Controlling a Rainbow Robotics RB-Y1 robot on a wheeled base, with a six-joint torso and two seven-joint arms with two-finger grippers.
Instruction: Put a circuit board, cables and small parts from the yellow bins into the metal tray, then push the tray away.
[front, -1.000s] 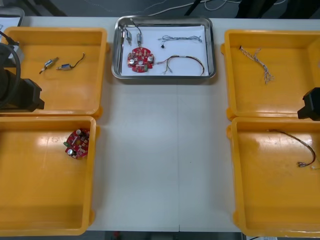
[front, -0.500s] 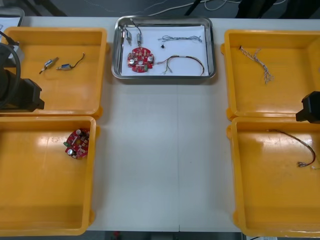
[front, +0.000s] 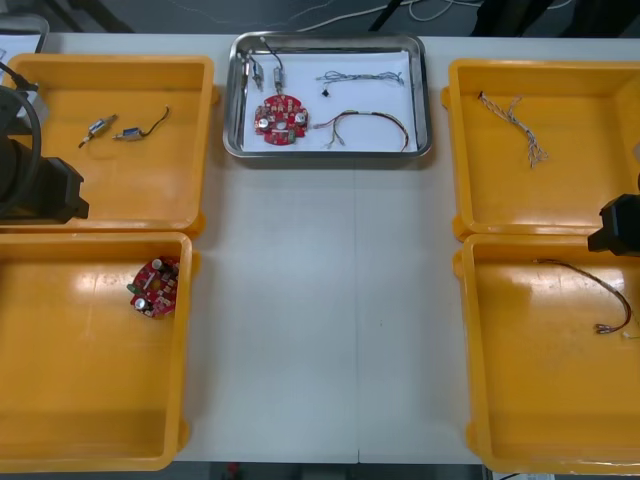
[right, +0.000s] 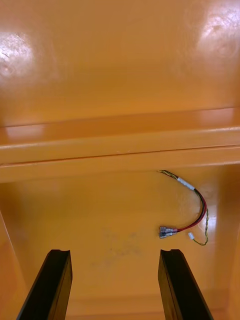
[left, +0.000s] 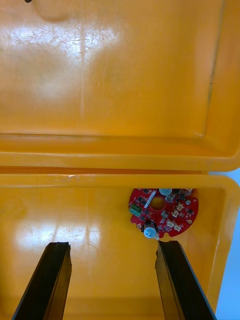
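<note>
The metal tray (front: 328, 153) keeps its circuit board (front: 280, 118), cables (front: 362, 76) and small metal parts (front: 266, 70), unmoved. Right of it, the right gripper (right: 114, 253), fingers spread and empty, has edged inward above a red and yellow cable (right: 201, 204). Left of the tray, the left gripper (left: 113, 245), likewise spread and empty, stays above a second board (left: 164, 212).

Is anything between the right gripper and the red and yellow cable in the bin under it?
Nothing visible: the open right gripper hangs over the yellow bin, with bare floor between it and the red and yellow cable. The left gripper waits over another bin.
</note>
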